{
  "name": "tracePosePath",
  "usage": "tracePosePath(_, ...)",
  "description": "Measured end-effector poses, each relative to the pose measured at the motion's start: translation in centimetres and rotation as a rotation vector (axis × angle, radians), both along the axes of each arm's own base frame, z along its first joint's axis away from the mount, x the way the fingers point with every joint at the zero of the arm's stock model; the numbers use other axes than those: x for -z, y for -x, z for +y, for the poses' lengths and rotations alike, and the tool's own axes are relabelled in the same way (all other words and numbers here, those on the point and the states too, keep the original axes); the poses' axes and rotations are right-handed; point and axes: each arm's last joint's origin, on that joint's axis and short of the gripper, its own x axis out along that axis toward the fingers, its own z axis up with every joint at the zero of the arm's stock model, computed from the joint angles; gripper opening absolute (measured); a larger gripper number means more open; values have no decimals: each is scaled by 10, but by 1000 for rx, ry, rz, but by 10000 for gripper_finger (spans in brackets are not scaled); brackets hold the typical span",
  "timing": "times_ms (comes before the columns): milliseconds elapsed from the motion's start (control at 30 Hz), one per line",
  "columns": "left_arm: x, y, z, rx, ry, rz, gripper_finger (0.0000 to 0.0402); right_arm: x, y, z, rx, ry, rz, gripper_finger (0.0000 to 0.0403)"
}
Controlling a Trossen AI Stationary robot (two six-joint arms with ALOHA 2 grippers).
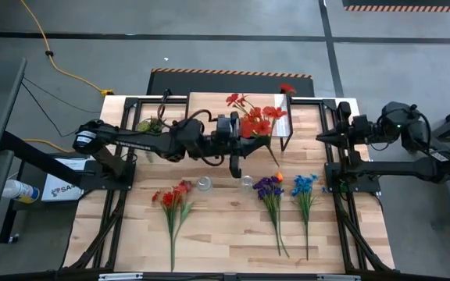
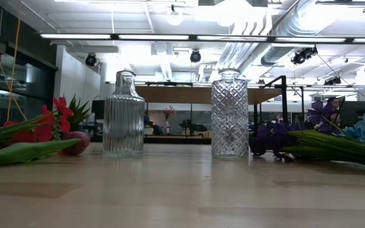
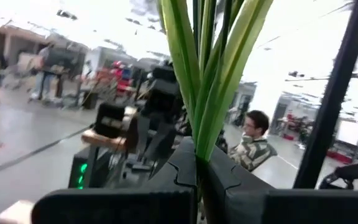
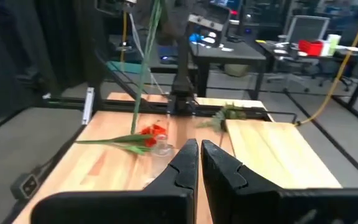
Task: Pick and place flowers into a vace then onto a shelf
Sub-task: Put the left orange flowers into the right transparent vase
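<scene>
Left gripper (image 1: pixel 239 133) jaws clamped on red flowers (image 1: pixel 256 121) above shelf (image 1: pixel 209 104), right gripper (image 1: pixel 321 138) jaws clenched, empty.

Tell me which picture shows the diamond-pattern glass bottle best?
The low view: the diamond-pattern glass bottle stands upright and close, its cut pattern plain, beside a ribbed bottle. The high view shows only its small round top. The left wrist view misses it; in the right wrist view it cannot be told.

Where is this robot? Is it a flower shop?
Probably not a shop, more likely a big workshop or lab. There are bare pipes and ducts on the ceiling, desks with a computer chair, and a person sitting at work behind the wooden table.
</scene>
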Motion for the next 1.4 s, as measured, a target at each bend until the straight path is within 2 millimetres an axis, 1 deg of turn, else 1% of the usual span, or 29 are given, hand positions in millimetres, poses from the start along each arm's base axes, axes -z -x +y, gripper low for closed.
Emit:
tracePosePath(100,-3,1,0,33,-22,-34,35,-1,-2,1,-35,-4,-9,12)
tracePosePath(267,-2,1,1,70,-37,-24,35,-7,-4,3,-119,-10,-69,12)
tracePosePath(400,-2,1,0,75,-38,-19,35,-11,-7,3,-167,-49,-100,12)
tracePosePath(533,-2,1,0,75,-37,-19,35,-13,-13,3,-176,-109,-99,12)
tracePosePath(767,-2,0,0,75,-37,-18,35,-11,-28,1,-231,-153,-58,12)
tracePosePath(1033,1,0,0,72,-36,11,35,-12,-53,-2,-324,-210,-52,12)
tracePosePath(1400,6,-2,1,44,-29,67,35,-8,-76,-6,-327,-209,-30,12)
